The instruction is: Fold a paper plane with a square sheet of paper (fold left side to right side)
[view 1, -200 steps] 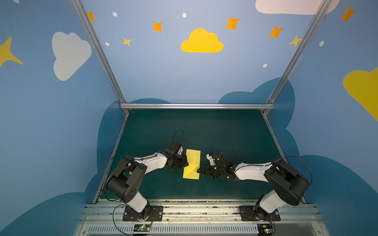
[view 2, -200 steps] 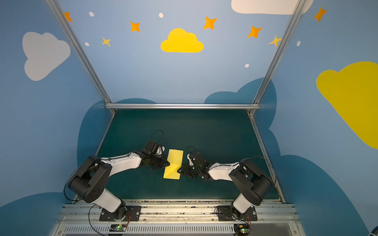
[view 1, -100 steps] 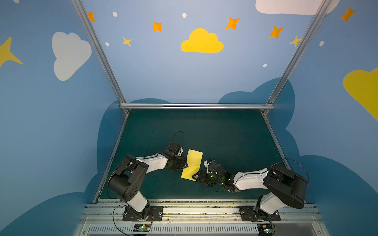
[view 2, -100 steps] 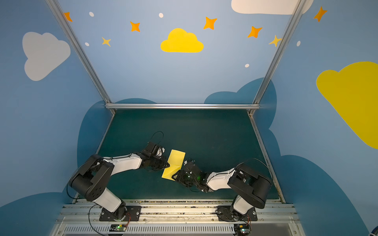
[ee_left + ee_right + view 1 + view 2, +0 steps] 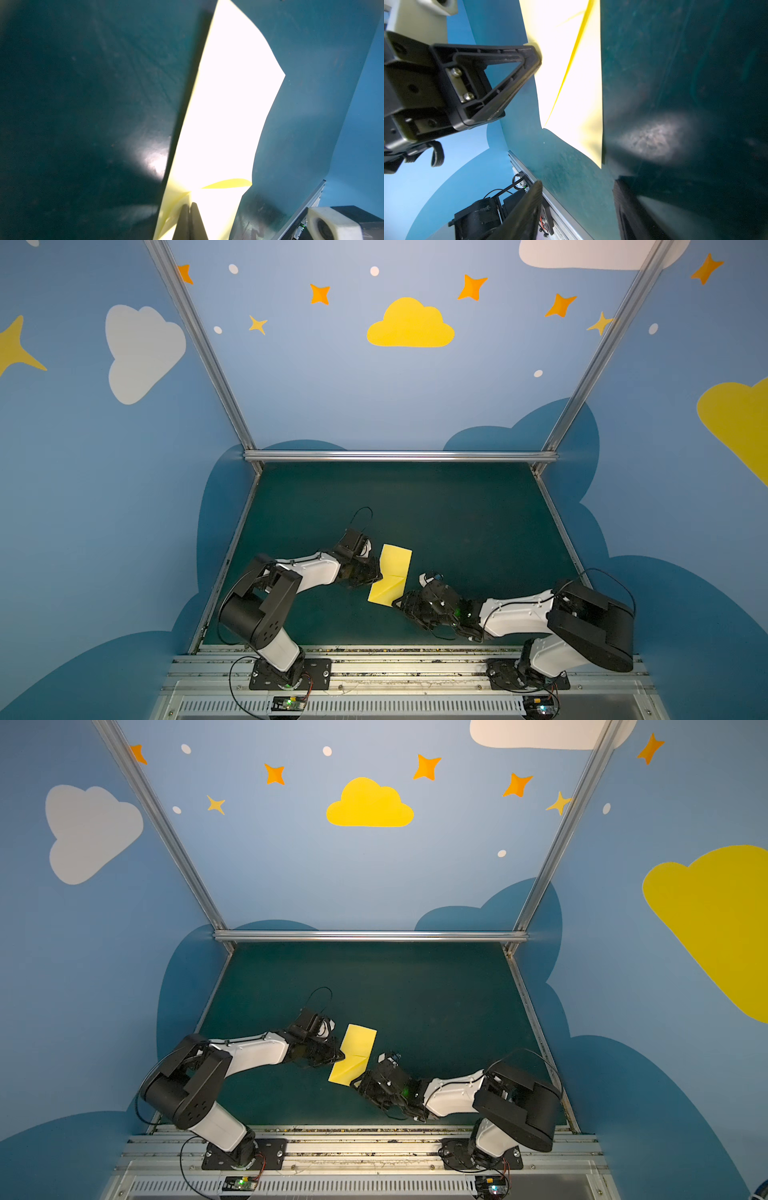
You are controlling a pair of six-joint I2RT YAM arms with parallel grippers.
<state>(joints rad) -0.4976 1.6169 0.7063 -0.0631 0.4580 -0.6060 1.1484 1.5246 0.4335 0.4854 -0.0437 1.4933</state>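
Paper: partly folded, lying on the bench between both claws.
Left claw: pressed together on the paper's left edge, likely anchoring it.
Right claw: spread apart, empty, beside the near corner, apparently readying a grip.

The paper lay on the mat's front middle, with the left gripper touching its left edge, the right gripper just beside its near right corner, and the rail before them all.

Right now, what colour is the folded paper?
The paper is plain pale yellow, and it shows best in a top view.
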